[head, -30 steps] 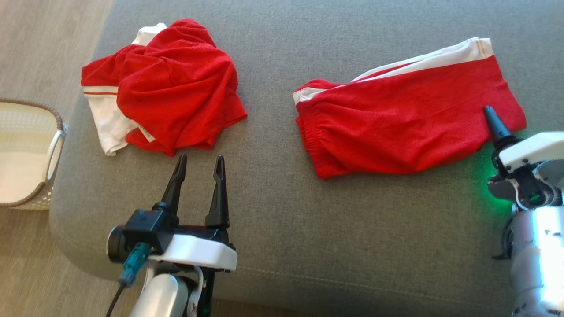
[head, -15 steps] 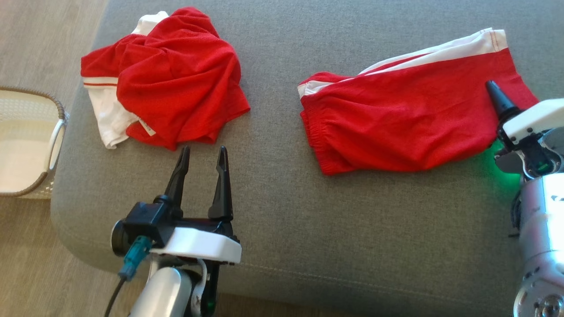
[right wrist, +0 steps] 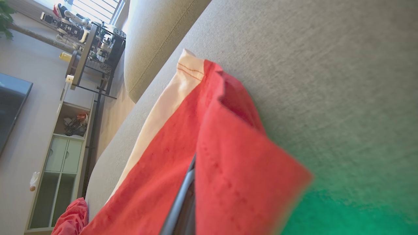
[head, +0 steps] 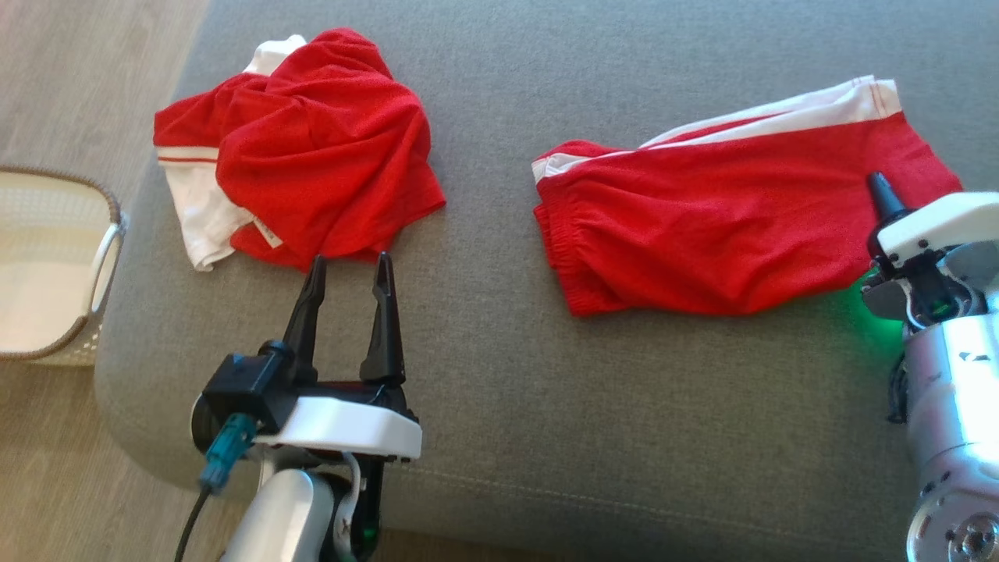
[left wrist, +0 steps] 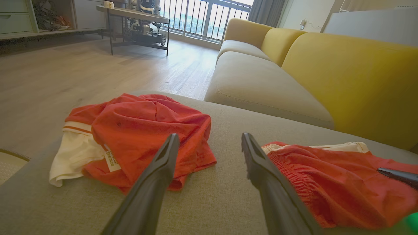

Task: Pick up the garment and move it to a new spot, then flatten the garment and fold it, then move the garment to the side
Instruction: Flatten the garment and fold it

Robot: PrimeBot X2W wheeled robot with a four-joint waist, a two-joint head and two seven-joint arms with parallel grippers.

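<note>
The right gripper has its 2 dark fingers pressed together on the leg-hem end of the red shorts, and in the right wrist view a fold of red cloth drapes over them. The shorts lie on the grey cushion, stretching from those fingers toward the left gripper's side, with the white side stripe along the edge beyond the fingertips. The left gripper hangs low over the cushion with its 2 fingers spread wide and nothing between them. Just past its fingertips lies a crumpled red and white shirt. A woven basket stands off the cushion, well to the left of those fingers.
</note>
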